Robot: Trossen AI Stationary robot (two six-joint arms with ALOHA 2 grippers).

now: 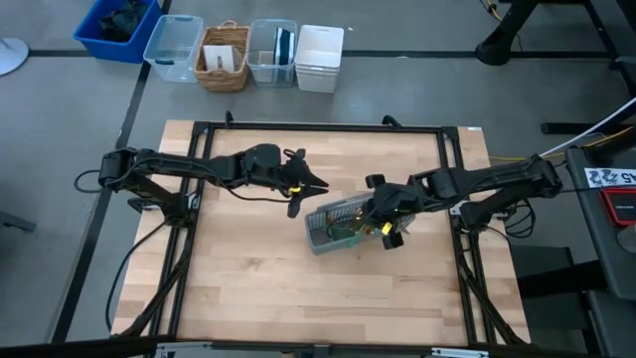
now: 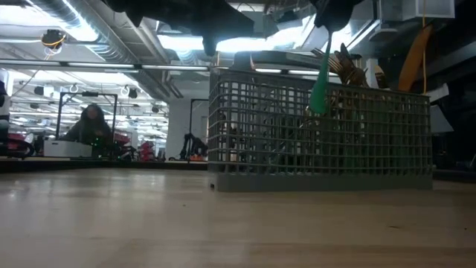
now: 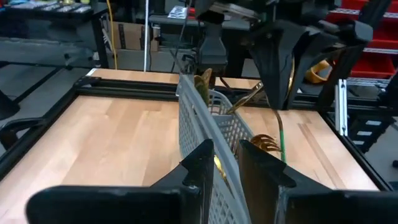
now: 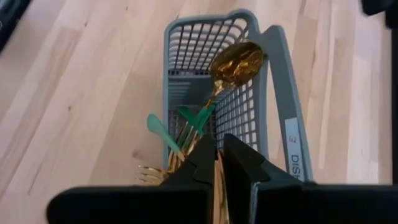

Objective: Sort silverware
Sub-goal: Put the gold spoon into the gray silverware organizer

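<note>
Right gripper, fingers nearly together, clamped on a slim gold-and-teal piece of silverware over the grey slotted plastic caddy, near the table's middle. Light, stiff, slippery (grip the handle). Left gripper waits, apart, 12 o'clock.

I work in a lab or workshop: my wooden table sits in a black metal frame, with storage bins on the concrete floor beyond my jaws, and ceiling ducts overhead.
</note>
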